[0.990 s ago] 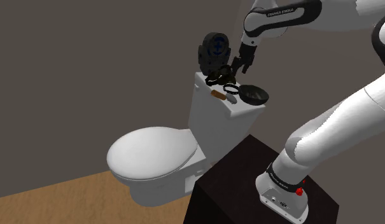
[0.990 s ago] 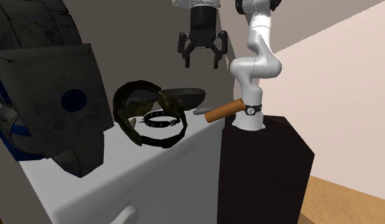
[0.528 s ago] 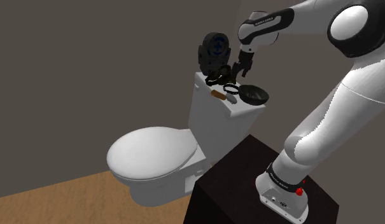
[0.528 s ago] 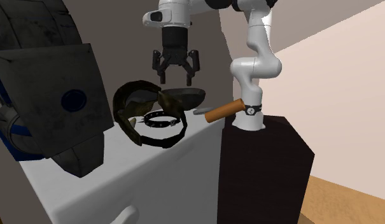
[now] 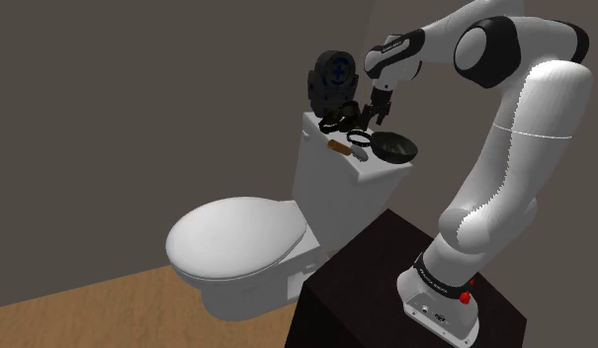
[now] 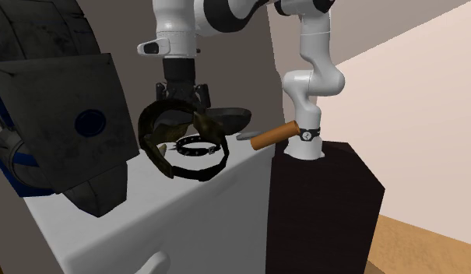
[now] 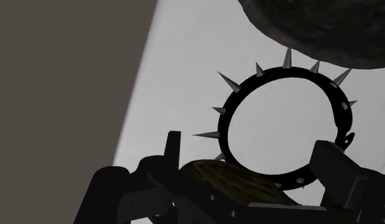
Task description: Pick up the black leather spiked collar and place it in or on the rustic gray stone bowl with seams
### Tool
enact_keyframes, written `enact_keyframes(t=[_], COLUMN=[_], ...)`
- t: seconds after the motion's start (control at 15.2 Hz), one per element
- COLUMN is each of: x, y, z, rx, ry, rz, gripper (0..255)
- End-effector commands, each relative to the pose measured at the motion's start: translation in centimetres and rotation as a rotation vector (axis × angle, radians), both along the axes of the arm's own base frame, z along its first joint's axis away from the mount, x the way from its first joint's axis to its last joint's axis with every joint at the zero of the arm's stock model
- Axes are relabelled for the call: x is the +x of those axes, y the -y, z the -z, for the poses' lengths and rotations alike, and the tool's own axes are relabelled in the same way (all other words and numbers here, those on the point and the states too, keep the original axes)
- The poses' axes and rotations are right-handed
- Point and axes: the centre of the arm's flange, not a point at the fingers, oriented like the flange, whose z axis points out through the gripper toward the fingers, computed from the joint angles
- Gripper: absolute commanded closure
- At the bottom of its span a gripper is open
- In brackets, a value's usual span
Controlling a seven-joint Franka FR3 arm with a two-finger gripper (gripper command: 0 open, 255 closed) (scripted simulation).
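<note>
Toilet first, white with its lid down, standing against a grey wall on a wood floor; its flat tank top carries everything else. Just beside it is the black stand, from which the white arm arches up and over to the tank.

At the end of the tank top farthest from the stand sits a bulky dark device with a blue disc on its face. At the opposite end, nearest the stand, is the dark grey bowl, nothing in it that I can see. Next to the device lies a curved olive-brown band (what it is I cannot tell). The black spiked collar lies flat on the tank top between that band and the bowl, its spikes reaching close to the bowl's rim in the wrist view. A tool with a brown handle lies at the front edge, poking out past it.

The gripper hangs low over the band and collar. Its fingers stand well apart, holding nothing, the collar on the tank top beyond them.
</note>
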Motion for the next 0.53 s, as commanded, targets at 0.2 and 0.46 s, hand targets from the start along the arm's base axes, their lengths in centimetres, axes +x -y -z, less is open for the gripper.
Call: enact_keyframes(t=[0.2, 0.46], x=[0.2, 0.1], y=[0.7, 0.7], z=[2.6, 4.5], rx=[0.001, 0.001], ry=[-0.002, -0.002], rz=[0.001, 0.001], gripper=[0, 0])
